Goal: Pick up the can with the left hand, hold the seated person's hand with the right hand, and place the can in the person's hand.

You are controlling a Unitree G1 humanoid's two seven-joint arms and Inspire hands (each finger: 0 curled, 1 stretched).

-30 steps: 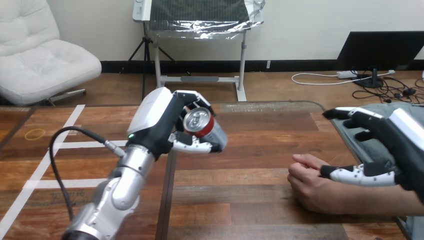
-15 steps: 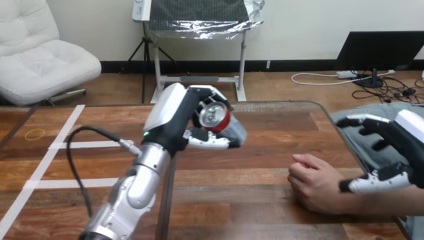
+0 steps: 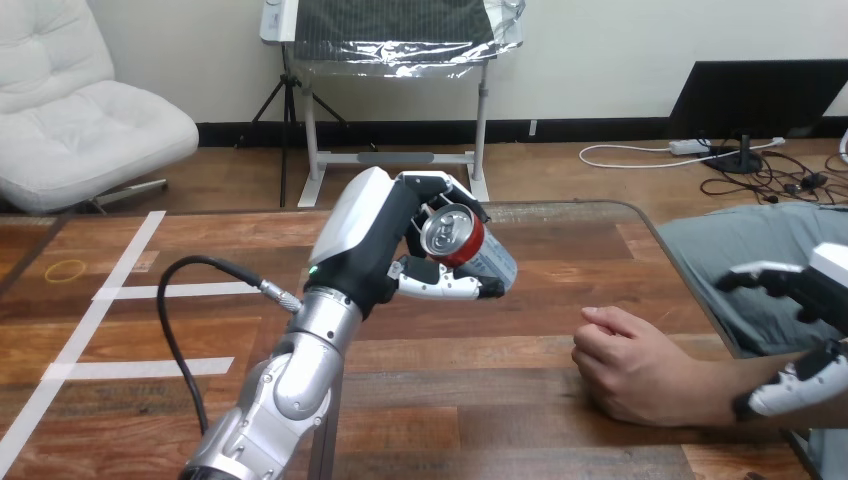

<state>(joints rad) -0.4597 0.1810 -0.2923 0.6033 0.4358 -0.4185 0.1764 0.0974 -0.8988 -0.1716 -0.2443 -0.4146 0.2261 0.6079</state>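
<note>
A red and silver can lies tilted in my left hand, lifted above the middle of the wooden table, with my fingers and thumb curled round it. The person's hand rests as a loose fist on the table at the right, its forearm running off to the right edge. My right hand hangs at the right edge, open, with its fingers above the person's forearm and its thumb in front of it, not closed on it. The can is well left of the person's hand.
White tape lines cross the table's left part, and a yellow ring lies near its far left edge. A seam runs down the table under my left forearm. The person's knee shows beyond the table's right edge.
My left hand has carried the can rightward and slightly up, toward the person's hand. My right hand has drawn back right and lower, along the person's forearm. The person's hand stays still.
</note>
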